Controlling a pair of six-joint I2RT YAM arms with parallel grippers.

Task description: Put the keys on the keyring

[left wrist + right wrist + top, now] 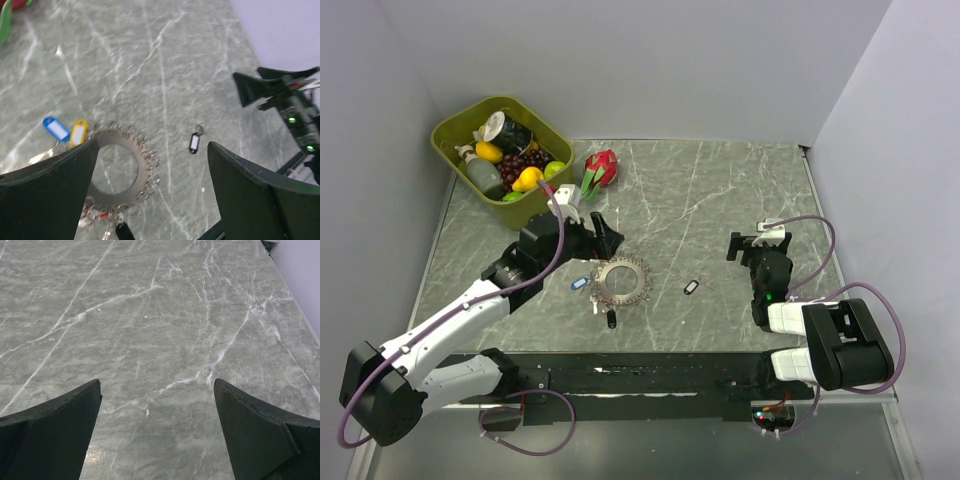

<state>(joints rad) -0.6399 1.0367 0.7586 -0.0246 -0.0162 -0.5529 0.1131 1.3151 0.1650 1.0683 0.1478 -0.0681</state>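
The left gripper [603, 232] [152, 150] hung with its jaws spread wide and nothing between them. Just in front of it, lying flat on the grey-green marble table [720, 190], was the keyring [621, 280] [141, 162], a silvery ring fringed with small metal loops like a toothed gear. In the left wrist view the ring lay low between the two dark fingers, partly behind the left one. A blue tag [578, 283] [56, 128] and a yellow tag [78, 132] lay side by side against the ring's left edge, and a black tag [611, 320] [122, 231] lay at its near edge. A loose black-tagged key [690, 287] [194, 142] lay alone to the right of the ring, apart from it, between the two arms. Farther right, well apart from the ring, the right gripper [748, 243] [157, 382] was also wide open and empty, with only bare marble beneath it. At the far left corner stood a green bin [460, 130] of toy fruit, with a dragon fruit [602, 168] beside it.
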